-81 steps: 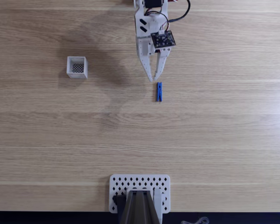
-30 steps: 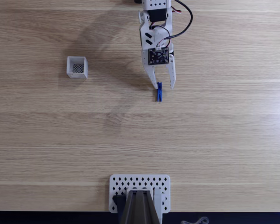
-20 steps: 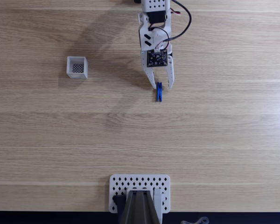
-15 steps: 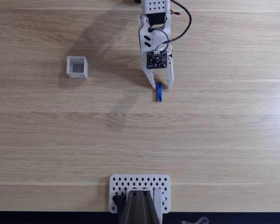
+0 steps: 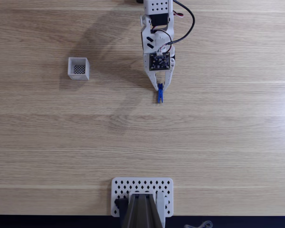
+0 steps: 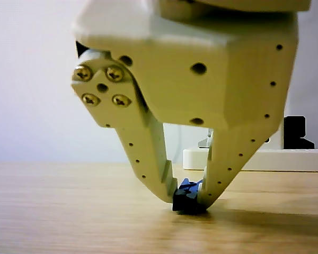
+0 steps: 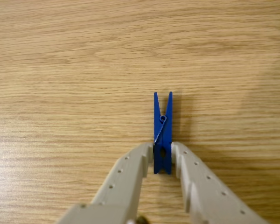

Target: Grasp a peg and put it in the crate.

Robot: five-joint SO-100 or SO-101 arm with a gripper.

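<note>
Slim blue peg [image 7: 162, 133] lies flat, hand [image 7: 162, 155] pinching its end

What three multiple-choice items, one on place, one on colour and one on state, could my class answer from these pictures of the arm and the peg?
1. In the fixed view, where is the crate relative to the gripper?
A. To its left
B. To its right
C. Directly beneath it

2. What colour is the peg?
A. Red
B. Blue
C. Yellow

3. How does the gripper stand with respect to the peg?
A. Wide open, far above it
B. Shut on one end of it, peg still on the table
C. Holding it over the crate

Answers:
1. A: the crate sits left of the arm in the fixed view.
2. B: the wrist view shows a blue peg.
3. B: the wrist view shows both fingers pressed against the peg's near end, and the other view shows it down at the wood.
</note>
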